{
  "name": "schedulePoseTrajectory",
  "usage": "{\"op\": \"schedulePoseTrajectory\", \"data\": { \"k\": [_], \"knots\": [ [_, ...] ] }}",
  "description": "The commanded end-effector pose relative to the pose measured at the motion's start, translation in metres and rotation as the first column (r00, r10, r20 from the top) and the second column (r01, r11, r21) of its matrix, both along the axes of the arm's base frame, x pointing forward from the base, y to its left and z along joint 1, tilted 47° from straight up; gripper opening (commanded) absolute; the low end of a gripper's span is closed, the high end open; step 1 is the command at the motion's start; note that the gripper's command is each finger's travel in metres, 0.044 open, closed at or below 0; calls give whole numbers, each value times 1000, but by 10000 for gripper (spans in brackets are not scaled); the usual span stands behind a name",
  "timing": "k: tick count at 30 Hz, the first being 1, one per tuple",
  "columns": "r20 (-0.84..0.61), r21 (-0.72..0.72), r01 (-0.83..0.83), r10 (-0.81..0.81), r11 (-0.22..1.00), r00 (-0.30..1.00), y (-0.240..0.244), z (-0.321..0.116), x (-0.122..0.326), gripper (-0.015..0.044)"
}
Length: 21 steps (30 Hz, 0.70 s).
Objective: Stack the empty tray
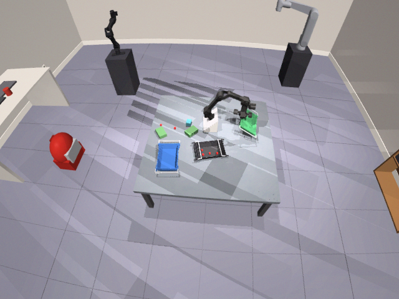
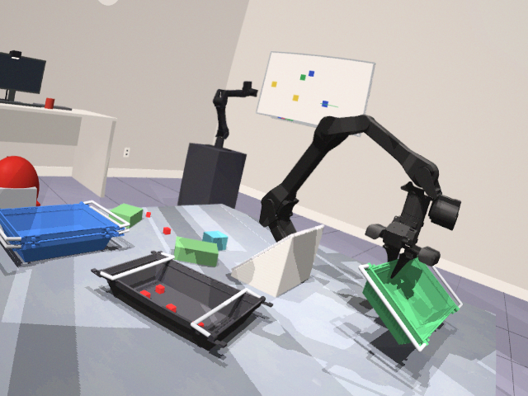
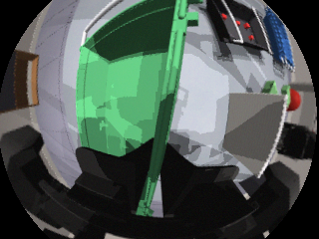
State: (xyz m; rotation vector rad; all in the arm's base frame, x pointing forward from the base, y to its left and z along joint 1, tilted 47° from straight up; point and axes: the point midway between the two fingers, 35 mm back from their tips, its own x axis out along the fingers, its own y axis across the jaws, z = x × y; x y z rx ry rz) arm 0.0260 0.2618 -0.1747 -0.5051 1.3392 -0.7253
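The black tray (image 1: pixel 211 157) (image 2: pixel 153 313) (image 3: pixel 251 46) stands level on the table with several red blocks (image 2: pixel 159 289) inside. One of its white wire bars (image 1: pixel 199 150) (image 2: pixel 140 267) and the other bar (image 1: pixel 222 147) (image 2: pixel 221 307) lie across its top, one near each end. My gripper (image 1: pixel 244 116) (image 2: pixel 391 268) (image 3: pixel 158 141) is shut on the side wall of the empty green tray (image 1: pixel 249 126) (image 2: pixel 384 307) (image 3: pixel 120 85), on the side toward the arm's base. The green tray hangs steeply tilted, that side up. Whether its lowest edge touches the table is unclear.
A white wedge (image 1: pixel 210 124) (image 2: pixel 281 268) stands between the arm's base and the black tray. A blue tray (image 1: pixel 168 157) (image 2: pixel 63 251) with white bars stands at the far left. Two green blocks (image 1: pixel 160 132) (image 1: pixel 191 131), a cyan block (image 1: pixel 188 121) and two loose red cubes (image 1: pixel 174 128) (image 1: pixel 160 124) lie behind.
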Motion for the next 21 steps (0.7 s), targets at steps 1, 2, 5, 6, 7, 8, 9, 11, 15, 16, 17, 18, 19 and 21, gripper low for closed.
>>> {"op": "schedulePoseTrajectory", "data": {
  "k": [1,2,5,6,7,8,9,11,15,16,17,18,19,21],
  "knots": [
    [2,35,4,-4,999,1000,24,7,-1,0],
    [2,36,4,-4,999,1000,28,8,-1,0],
    [2,36,4,-4,999,1000,37,11,-1,0],
    [2,36,4,-4,999,1000,39,13,-1,0],
    [2,36,4,-4,999,1000,42,14,-1,0],
    [2,36,4,-4,999,1000,45,15,-1,0],
    [2,36,4,-4,999,1000,48,16,-1,0],
    [2,36,4,-4,999,1000,52,18,-1,0],
    [2,36,4,-4,999,1000,52,18,-1,0],
    [2,36,4,-4,999,1000,52,18,-1,0],
    [2,36,4,-4,999,1000,52,18,-1,0],
    [2,36,4,-4,999,1000,52,18,-1,0],
    [2,36,4,-4,999,1000,52,18,-1,0],
    [2,36,4,-4,999,1000,52,18,-1,0]
  ]
}}
